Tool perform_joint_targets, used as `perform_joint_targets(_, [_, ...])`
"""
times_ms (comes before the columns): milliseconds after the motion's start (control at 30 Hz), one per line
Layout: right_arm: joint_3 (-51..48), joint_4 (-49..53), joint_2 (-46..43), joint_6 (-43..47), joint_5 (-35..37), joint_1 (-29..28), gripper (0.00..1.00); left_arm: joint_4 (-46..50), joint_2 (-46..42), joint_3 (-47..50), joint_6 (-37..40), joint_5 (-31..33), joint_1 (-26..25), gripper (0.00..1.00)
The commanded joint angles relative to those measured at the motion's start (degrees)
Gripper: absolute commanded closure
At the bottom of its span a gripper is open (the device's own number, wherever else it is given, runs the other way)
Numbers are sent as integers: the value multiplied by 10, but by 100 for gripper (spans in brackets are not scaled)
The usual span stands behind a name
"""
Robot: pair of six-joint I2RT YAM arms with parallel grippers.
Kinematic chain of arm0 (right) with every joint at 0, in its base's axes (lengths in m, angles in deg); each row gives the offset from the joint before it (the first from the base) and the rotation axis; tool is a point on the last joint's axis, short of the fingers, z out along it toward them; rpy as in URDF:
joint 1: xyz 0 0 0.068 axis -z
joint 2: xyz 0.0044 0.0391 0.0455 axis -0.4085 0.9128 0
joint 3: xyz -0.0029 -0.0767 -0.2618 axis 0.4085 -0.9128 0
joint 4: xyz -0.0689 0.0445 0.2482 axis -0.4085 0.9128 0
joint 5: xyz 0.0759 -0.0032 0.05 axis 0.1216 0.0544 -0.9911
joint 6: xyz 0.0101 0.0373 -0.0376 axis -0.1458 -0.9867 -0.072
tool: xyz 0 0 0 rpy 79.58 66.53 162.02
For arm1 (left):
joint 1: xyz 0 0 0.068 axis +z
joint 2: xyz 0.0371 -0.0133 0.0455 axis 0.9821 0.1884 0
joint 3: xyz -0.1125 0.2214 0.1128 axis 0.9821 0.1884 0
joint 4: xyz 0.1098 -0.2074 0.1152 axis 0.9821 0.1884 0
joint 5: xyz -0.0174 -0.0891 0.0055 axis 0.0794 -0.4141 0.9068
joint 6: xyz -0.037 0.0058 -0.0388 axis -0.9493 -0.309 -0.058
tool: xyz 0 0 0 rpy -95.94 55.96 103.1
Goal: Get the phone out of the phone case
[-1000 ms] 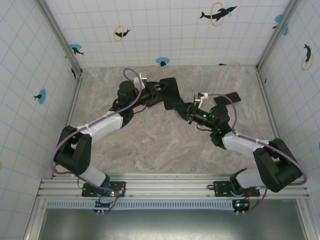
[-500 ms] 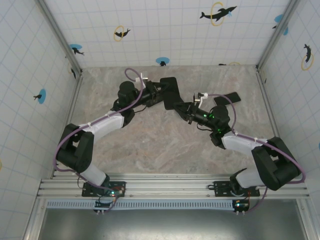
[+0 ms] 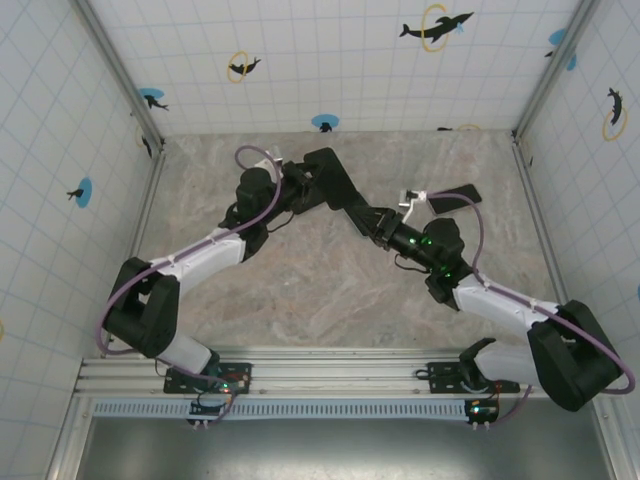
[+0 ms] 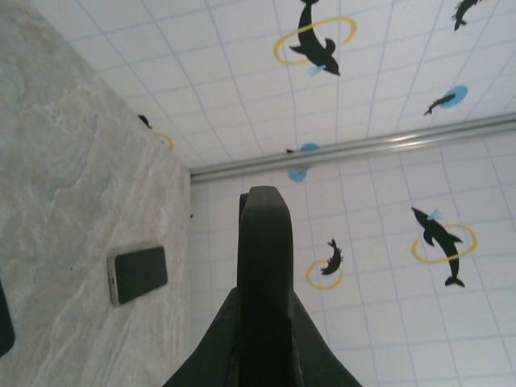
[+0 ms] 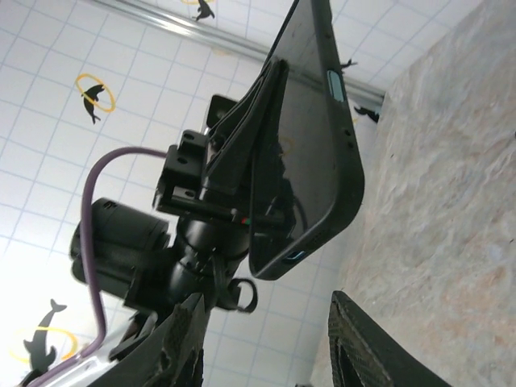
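My left gripper (image 3: pixel 305 186) is shut on the black phone case (image 3: pixel 335 182) and holds it off the table. In the left wrist view the case (image 4: pixel 262 242) stands edge-on between the shut jaws of that gripper (image 4: pixel 262 322). In the right wrist view the case (image 5: pixel 310 145) hangs tilted, its port cutout open at the lower end, with the left gripper (image 5: pixel 242 161) clamped on its back. My right gripper (image 5: pixel 266 314) is open just below the case, not touching it, with nothing between its fingers (image 5: pixel 181 347). The dark phone (image 3: pixel 452 197) lies flat on the table at the back right, also visible as the phone (image 4: pixel 137 274) from the left wrist.
The marble table (image 3: pixel 300 290) is boxed in by white tiled walls (image 3: pixel 330 60) with dolphin stickers. An aluminium rail (image 3: pixel 350 375) runs along the near edge by the arm bases. The two arms meet over the table's middle back.
My right gripper has opened and let go of the case, backing off slightly to the right. The left gripper has closed on the case and swung it up and left.
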Motion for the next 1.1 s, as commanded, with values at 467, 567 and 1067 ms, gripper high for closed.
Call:
perform_joint_targets(467, [27,-130,82,10,30,-41,66,-43,-19,-4,-27,70,-41,100])
perform_joint_targets(567, [33,-137,89,9,29,-41,69,-43,-18,-4,-27,69,-45,100])
perform_joint_targets(1067, [47,-94,92,48,13,-41,86,-43,-23,-7,-35,66,-48,100])
